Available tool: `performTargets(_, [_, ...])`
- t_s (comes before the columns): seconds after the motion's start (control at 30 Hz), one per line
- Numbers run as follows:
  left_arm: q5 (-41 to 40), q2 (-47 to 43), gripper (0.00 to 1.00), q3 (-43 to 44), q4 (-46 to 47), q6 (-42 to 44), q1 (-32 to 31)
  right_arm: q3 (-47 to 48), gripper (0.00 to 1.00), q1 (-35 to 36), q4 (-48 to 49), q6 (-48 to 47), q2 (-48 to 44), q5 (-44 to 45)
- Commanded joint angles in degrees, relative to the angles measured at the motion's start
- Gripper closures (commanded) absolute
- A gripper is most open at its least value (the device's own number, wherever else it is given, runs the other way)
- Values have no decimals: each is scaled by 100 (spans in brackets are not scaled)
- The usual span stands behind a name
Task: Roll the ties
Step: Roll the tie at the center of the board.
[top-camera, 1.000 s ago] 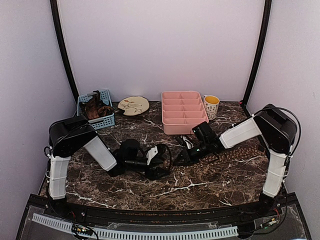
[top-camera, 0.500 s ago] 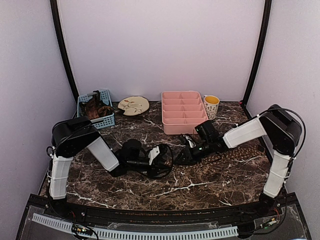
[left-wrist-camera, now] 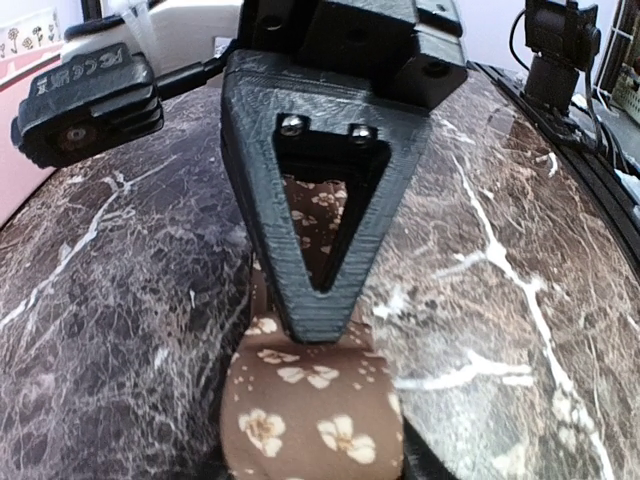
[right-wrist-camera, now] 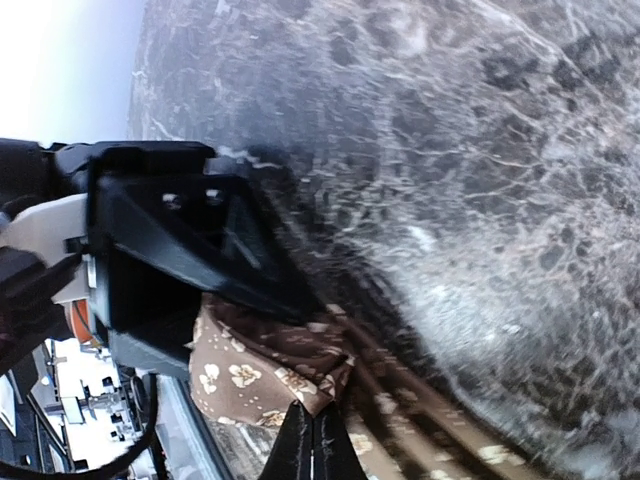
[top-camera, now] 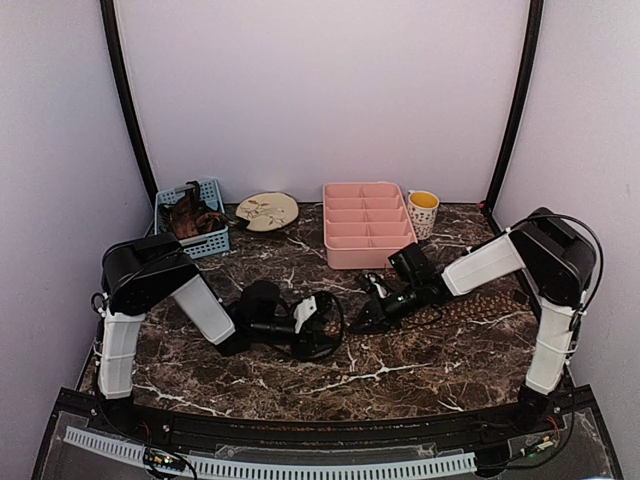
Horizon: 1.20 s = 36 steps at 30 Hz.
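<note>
Right tool [right-wrist-camera: 312,445]: its two fingers are clenched tight together, no gap between them. The tip rests on a fold of the tie [right-wrist-camera: 255,375], which is brown fabric printed with small tan flowers. Whether any cloth is nipped between the fingers cannot be told.

Left tool [top-camera: 322,322]: it faces the right tool from 9 o'clock, nearly tip to tip. The tie's rolled end sits in between its fingers. The pictures do not show if they are pressing the roll or only framing it.

Both tools meet low over the middle of the dark marble worktop [top-camera: 400,380]. From there the unrolled length of the tie lies flat on the stone and runs toward 3 o'clock, under the right arm.

At 12 o'clock, near the back wall, stands a pink divided tray [top-camera: 368,258]. A patterned cup [top-camera: 423,212] is just beside it at 1 o'clock. A cream plate [top-camera: 267,210] sits at 11 o'clock. A blue basket [top-camera: 215,243] at 10 o'clock holds dark brown things too small to make out.
</note>
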Motion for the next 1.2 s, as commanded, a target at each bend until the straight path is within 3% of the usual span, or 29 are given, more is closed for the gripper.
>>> performTargets(0.0, [-7, -254, 52, -415, 46, -48, 71, 102, 100, 36, -306, -326, 277, 203])
performTargets(0.17, [-35, -299, 44, -666, 474, -18, 107, 82, 100, 36, -522, -476, 368, 487])
performTargets(0.37, [255, -101, 42, -393, 624, -201, 109, 110, 100, 36, -618, -545, 421, 604])
performTargets(0.73, [622, 52, 66, 197, 610, -440, -10, 153, 100, 91, -511, -468, 435, 581])
performTargets(1.17, [253, 659, 61, 674, -572, 181, -93, 153, 100, 151, -360, -432, 411, 476])
